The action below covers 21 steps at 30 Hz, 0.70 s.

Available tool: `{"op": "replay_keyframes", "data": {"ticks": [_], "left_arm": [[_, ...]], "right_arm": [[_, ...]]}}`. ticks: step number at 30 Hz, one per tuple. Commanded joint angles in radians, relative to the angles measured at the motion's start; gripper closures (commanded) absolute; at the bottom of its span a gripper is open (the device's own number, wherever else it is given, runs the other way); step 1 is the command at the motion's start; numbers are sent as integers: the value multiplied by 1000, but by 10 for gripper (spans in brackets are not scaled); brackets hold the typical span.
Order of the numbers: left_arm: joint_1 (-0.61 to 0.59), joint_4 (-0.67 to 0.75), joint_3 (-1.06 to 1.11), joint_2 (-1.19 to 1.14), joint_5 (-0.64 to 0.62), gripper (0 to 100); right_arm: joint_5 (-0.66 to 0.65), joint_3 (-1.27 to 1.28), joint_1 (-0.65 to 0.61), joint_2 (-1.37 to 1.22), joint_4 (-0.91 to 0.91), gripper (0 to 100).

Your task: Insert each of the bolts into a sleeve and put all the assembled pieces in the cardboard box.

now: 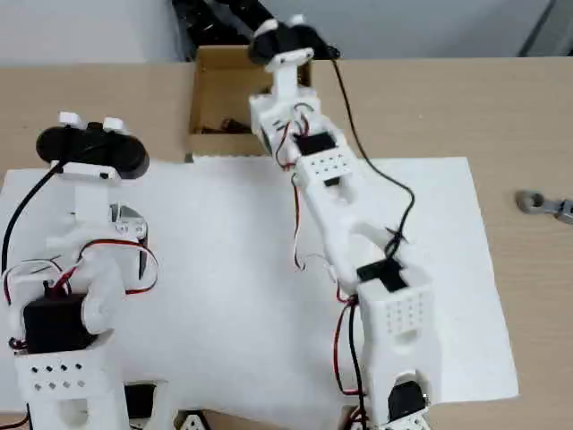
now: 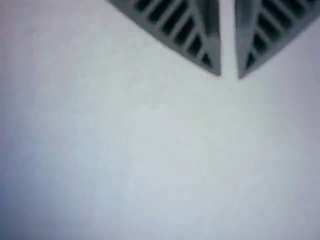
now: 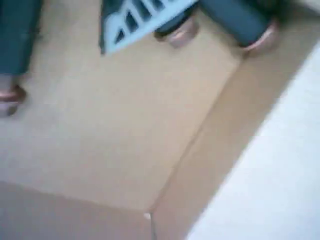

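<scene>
The cardboard box (image 1: 206,94) stands at the table's far edge, off the white paper sheet (image 1: 233,269). My right arm stretches across the sheet to it, and my right gripper (image 1: 279,49) hangs over the box. In the right wrist view the gripper (image 3: 142,22) is low inside the box (image 3: 125,140), with dark sleeves around it that have metal bolt ends (image 3: 182,32) (image 3: 260,37) (image 3: 10,97). Whether it holds one is hidden. My left gripper (image 2: 229,75) is shut over bare paper with nothing in it; its arm (image 1: 89,152) is folded back at the left.
A small metal tool (image 1: 537,203) lies on the bare wooden table at the right. The right arm's black cable (image 1: 376,170) trails over the sheet. Dark pieces (image 1: 224,125) show in the box's near corner.
</scene>
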<state>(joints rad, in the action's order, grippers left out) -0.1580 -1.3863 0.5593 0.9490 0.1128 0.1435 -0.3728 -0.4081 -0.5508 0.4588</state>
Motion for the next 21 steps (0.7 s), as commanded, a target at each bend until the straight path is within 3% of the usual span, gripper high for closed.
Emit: {"op": "replay_keyframes", "data": {"ticks": [1,9,21], "left_arm": [[-6,-3,-5,9,3,994],[-6,0,10,69,3,994],[-6,40,349,545,9,994]], "right_arm": [[3,-44,-10,147,137,975],[126,-38,-10,337,452,990],[123,-38,-7,743,851,990]]}}
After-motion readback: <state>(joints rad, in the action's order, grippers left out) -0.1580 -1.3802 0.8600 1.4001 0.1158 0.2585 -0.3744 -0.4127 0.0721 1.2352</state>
